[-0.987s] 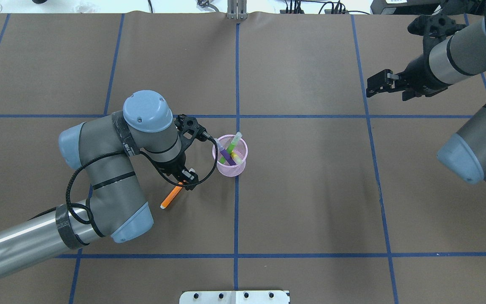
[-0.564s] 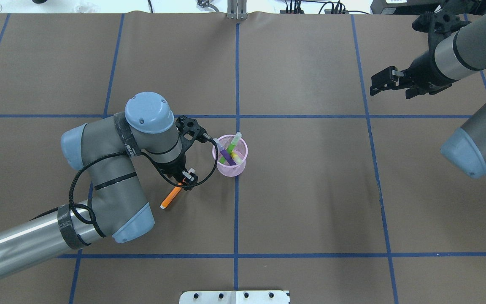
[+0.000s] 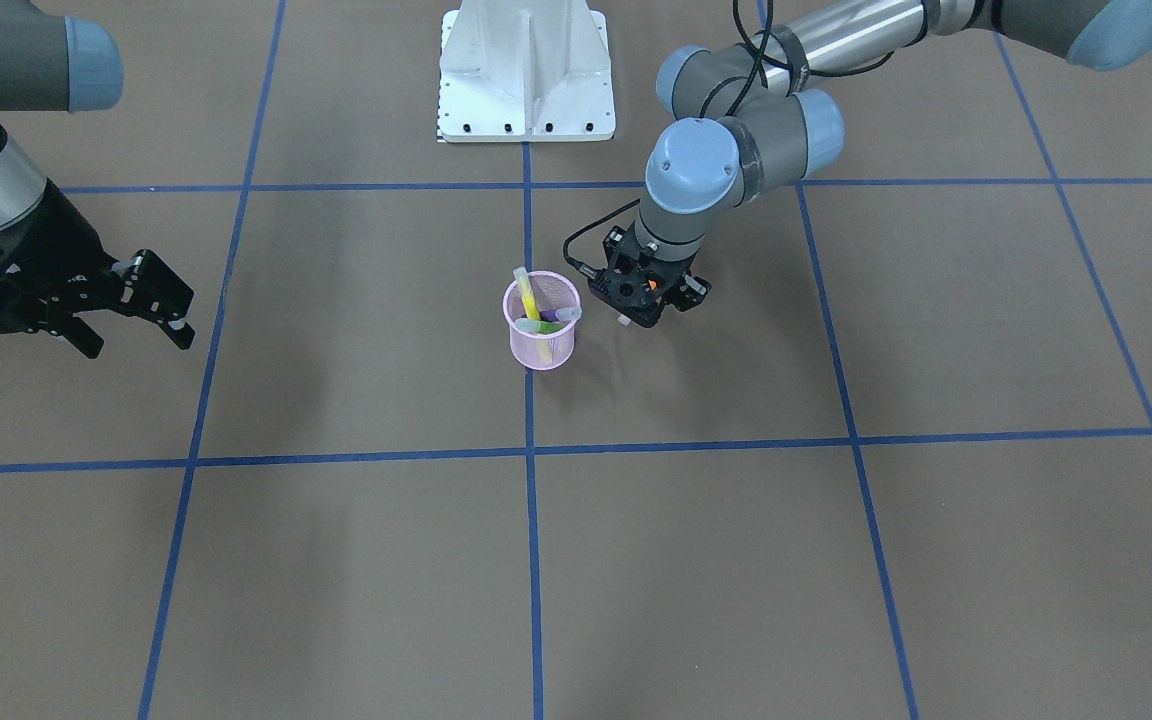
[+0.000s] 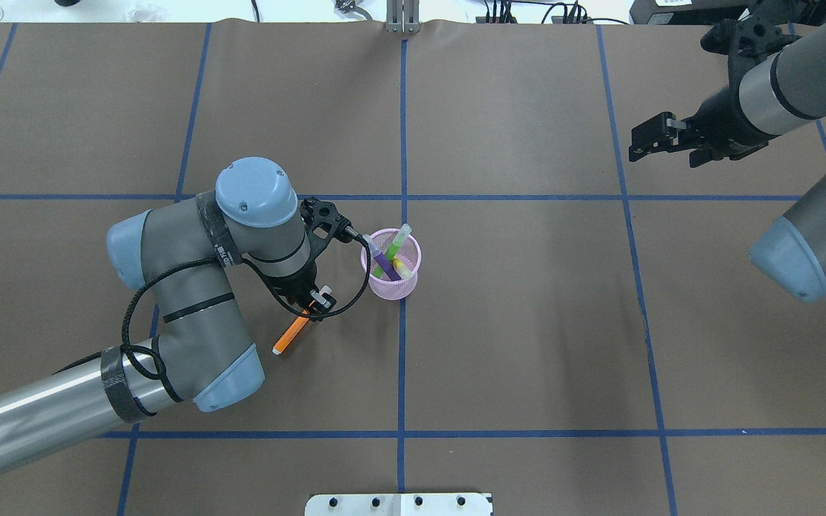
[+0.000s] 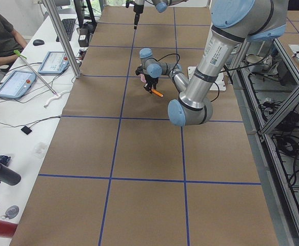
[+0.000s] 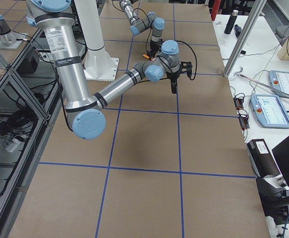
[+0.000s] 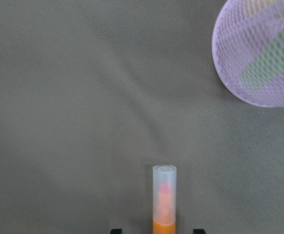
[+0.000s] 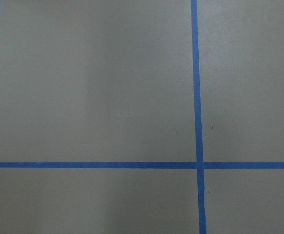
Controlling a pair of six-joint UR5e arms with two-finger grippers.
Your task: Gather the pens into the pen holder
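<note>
The brown table (image 4: 528, 322) carries everything. The right arm (image 4: 779, 93) hangs well apart at the far corner, and the right gripper (image 3: 176, 318) has its jaws spread on nothing.

The left arm (image 4: 191, 287) reaches down just beside the holder (image 4: 384, 290). The left gripper (image 4: 311, 309) straddles the capped end of the orange pen (image 4: 290, 337). That pen lies flat on the table, near the holder but not touching it.

The wrist view shows a dark fingertip on each side of the pen with a gap on both, so the jaws are apart and nothing is clamped.

The step in hand looks like the grasp. It would go best if the jaws close squarely on the orange barrel, not on the slippery-looking cap (image 7: 164, 195). The lift should then be high enough to clear the rim and the pens sticking out. The pen needs tipping upright before it is let go over the free part of the opening.

The holder stands upright with three pens inside, crossed and leaning. The purple pen (image 4: 383, 261) and green pen (image 4: 395, 247) poke above the rim, and the yellow pen (image 4: 403, 269) does too.
</note>
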